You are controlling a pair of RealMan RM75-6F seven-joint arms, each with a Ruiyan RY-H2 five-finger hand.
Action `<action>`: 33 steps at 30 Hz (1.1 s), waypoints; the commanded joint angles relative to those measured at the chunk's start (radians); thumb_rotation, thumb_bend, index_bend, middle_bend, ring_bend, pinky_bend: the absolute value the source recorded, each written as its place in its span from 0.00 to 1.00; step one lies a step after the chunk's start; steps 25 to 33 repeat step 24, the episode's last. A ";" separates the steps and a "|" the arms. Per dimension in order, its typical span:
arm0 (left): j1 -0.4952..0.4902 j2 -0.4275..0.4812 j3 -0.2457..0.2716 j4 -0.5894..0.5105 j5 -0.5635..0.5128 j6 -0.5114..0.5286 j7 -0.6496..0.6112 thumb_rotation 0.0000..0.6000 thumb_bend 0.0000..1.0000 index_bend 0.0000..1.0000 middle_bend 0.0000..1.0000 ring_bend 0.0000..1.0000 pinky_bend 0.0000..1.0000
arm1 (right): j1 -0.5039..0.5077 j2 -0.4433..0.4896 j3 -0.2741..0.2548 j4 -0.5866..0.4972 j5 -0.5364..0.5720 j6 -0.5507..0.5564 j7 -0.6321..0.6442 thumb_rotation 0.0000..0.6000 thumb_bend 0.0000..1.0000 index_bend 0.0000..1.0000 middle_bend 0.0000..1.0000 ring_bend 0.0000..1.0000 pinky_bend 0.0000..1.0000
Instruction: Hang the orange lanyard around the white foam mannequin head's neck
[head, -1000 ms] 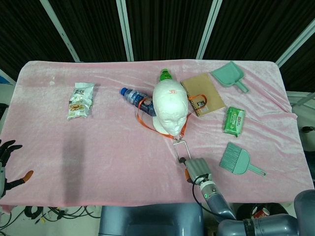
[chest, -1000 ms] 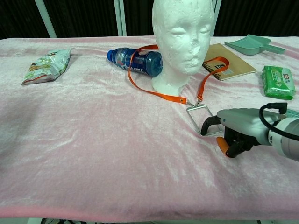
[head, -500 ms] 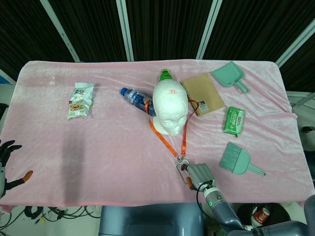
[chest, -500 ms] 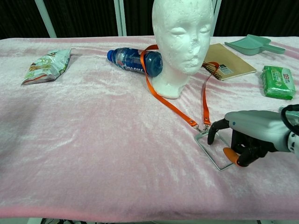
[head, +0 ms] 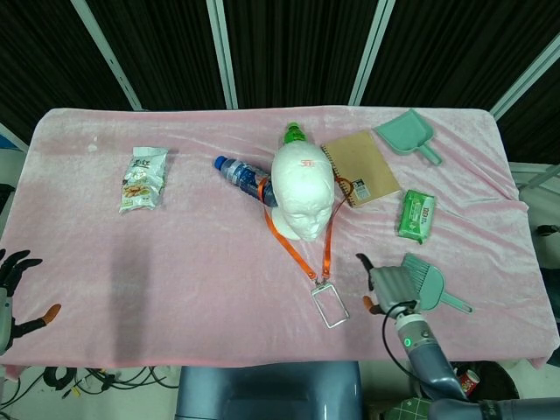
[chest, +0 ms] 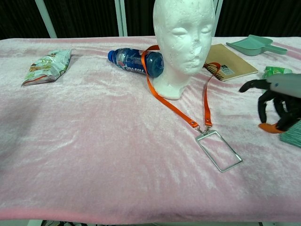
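One white foam mannequin head is standing mid-table on the pink cloth, and one orange lanyard is looping around its neck, both straps running forward to a single clear badge holder lying flat in front. Just left of the head, one blue water bottle is lying on its side, with a green-capped bottle peeking out past it. To the right, one brown spiral notebook, one green wipes pack, one teal dustpan and one teal hand brush are sitting about; one snack packet is lying far left. The right hand is hovering off the cloth beside the brush, fingers apart and curving down, gripping nothing. The left hand is hanging at the table's near-left edge, fingers spread, empty.
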 commanded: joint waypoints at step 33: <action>0.011 0.045 0.056 -0.038 0.060 -0.061 -0.008 1.00 0.13 0.24 0.14 0.00 0.00 | -0.534 0.135 -0.232 0.456 -0.866 0.498 0.573 1.00 0.20 0.11 0.13 0.24 0.20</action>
